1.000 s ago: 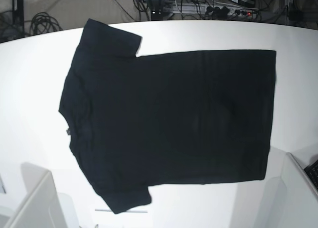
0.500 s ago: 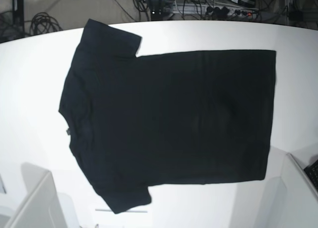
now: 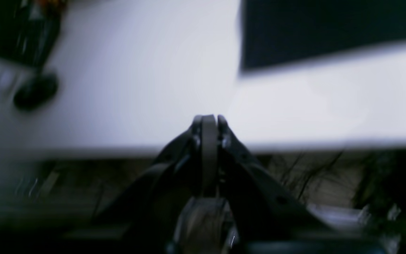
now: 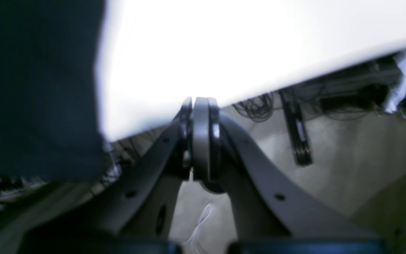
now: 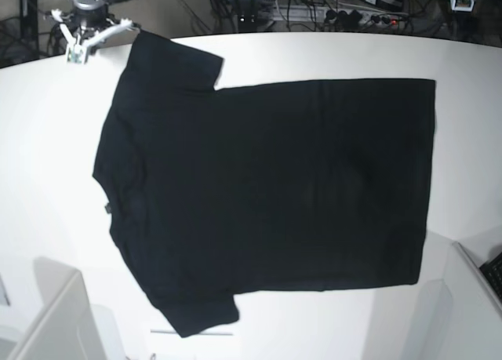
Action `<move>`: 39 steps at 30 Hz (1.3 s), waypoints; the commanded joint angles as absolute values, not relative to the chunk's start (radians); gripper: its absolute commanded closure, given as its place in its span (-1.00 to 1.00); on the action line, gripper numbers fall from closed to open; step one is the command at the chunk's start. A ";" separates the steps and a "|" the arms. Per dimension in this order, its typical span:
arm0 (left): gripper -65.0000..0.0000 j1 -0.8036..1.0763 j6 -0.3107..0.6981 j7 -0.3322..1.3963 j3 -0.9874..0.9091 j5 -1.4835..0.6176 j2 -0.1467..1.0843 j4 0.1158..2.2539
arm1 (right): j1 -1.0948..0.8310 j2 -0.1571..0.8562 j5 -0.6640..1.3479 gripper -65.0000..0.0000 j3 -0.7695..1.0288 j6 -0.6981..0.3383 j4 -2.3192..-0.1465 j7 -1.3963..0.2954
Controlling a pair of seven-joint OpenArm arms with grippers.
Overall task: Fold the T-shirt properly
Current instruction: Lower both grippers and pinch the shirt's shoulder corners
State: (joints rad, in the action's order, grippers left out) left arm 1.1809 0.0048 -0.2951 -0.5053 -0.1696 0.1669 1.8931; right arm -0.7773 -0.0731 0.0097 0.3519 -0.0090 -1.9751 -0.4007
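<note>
The T-shirt (image 5: 267, 187) is laid flat on the white worktop (image 5: 47, 140), plain black side up, collar toward the base view's left and hem toward its right. Both sleeves are spread out, one at the far edge, one at the near edge. A small tag (image 5: 107, 209) is seen at the collar.

The left end effector (image 3: 208, 120) is pressed together on nothing, held over the worktop edge, apart from a corner of the T-shirt seen at upper right of its wrist view. The right end effector (image 4: 200, 102) is likewise pressed together and empty, held at the worktop rim with black cloth just to its left; no contact is seen. In the base view, a white arm part (image 5: 86, 32) is seen at the far left corner, just beside the far sleeve. Both wrist views are blurred.
</note>
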 commanded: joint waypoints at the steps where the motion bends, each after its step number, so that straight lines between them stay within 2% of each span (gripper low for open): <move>1: 1.00 1.202 -0.008 -0.314 -0.513 -0.176 0.170 1.917 | -0.763 -0.084 0.002 1.00 0.358 0.004 -1.997 -0.386; 3: 1.00 1.201 -0.008 -0.323 -0.519 -0.176 0.170 1.936 | -0.722 -0.108 0.004 1.00 0.358 -0.015 -1.998 -0.390; 5: 1.00 1.182 -0.008 -0.323 -0.516 -0.176 0.171 1.943 | -0.700 -0.113 0.038 1.00 0.360 -0.101 -1.998 -0.390; 7: 1.00 1.167 -0.008 -0.323 -0.515 -0.185 0.171 1.939 | -0.696 -0.113 0.153 1.00 0.367 -0.174 -1.997 -0.390; 10: 1.00 1.155 -0.005 -0.315 -0.512 -0.185 0.185 1.936 | -0.700 -0.090 0.328 1.00 0.383 -0.220 -1.997 -0.390; 11: 1.00 1.150 -0.005 -0.314 -0.504 -0.185 0.197 1.934 | -0.700 -0.081 0.384 0.82 0.392 -0.229 -1.997 -0.392; 12: 1.00 1.147 -0.005 -0.314 -0.498 -0.186 0.205 1.929 | -0.697 -0.068 0.438 0.54 0.400 -0.240 -1.992 -0.403; 14: 1.00 1.141 -0.005 -0.314 -0.492 -0.193 0.206 1.928 | -0.688 -0.031 0.530 0.11 0.409 -0.268 -1.991 -0.460; 16: 0.97 1.124 -0.005 -0.314 -0.490 -0.260 0.208 1.923 | -0.667 0.012 0.627 -0.26 0.410 -0.300 -1.986 -0.521; 18: 0.41 1.116 -0.005 -0.314 -0.490 -0.349 0.234 1.908 | -0.648 0.045 0.710 -0.42 0.410 -0.312 -1.957 -0.556; 19: 0.19 1.109 -0.004 -0.314 -0.490 -0.397 0.246 1.900 | -0.642 0.062 0.742 -0.43 0.420 -0.311 -1.940 -0.561; 21: -0.12 1.084 0.010 -0.297 -0.490 -0.492 0.271 1.882 | -0.628 0.068 0.786 -0.39 0.461 -0.311 -1.902 -0.567; 23: -0.28 1.052 0.088 -0.223 -0.501 -0.601 0.294 1.854 | -0.615 0.068 0.789 -0.39 0.506 -0.311 -1.862 -0.567; 26: -0.29 0.997 0.231 -0.101 -0.535 -0.728 0.308 1.805 | -0.608 0.076 0.789 -0.39 0.533 -0.311 -1.804 -0.567; 30: -0.29 0.915 0.401 0.088 -0.642 -0.796 0.286 1.771 | -0.596 0.076 0.789 -0.39 0.529 -0.317 -1.721 -0.567; 35: -0.29 0.783 0.559 0.392 -0.848 -0.848 0.240 1.728 | -0.598 0.076 0.788 -0.39 0.486 -0.318 -1.670 -0.567; 39: -0.29 0.685 0.608 0.575 -0.964 -0.846 0.236 1.692 | -0.619 0.076 0.788 -0.39 0.412 -0.318 -1.669 -0.567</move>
